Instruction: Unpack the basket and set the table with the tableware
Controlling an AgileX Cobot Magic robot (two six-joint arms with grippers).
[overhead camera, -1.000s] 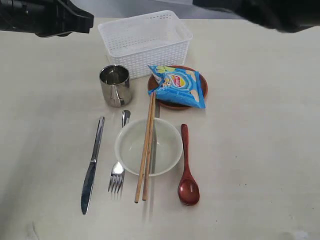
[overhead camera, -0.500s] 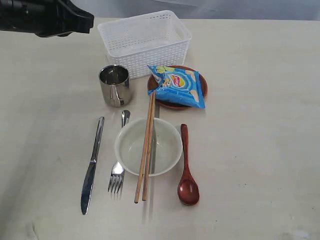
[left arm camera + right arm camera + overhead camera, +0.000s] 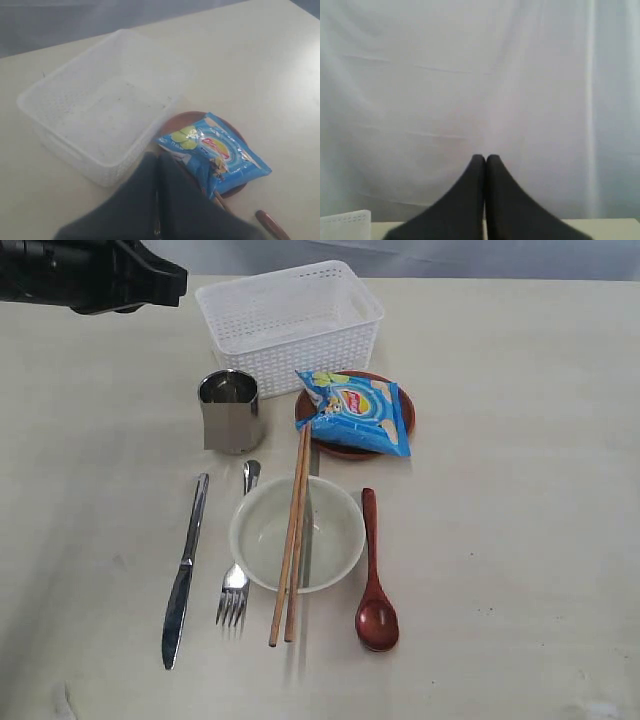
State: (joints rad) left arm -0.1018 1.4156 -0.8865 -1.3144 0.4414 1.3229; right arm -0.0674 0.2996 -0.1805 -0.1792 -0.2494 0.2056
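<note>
The white basket stands empty at the back of the table. In front of it the tableware is laid out: steel cup, brown plate, cream bowl with two chopsticks across it, knife, fork and wooden spoon. My left gripper hangs shut and empty, high at the back left. My right gripper is shut, empty, raised toward a white backdrop, outside the exterior view.
A blue chip bag lies on the brown plate. The white backdrop rises behind the table's far edge.
The right arm, seen dark at the top right a second ago, has withdrawn out of the exterior view. The left arm and the objects have not moved.
</note>
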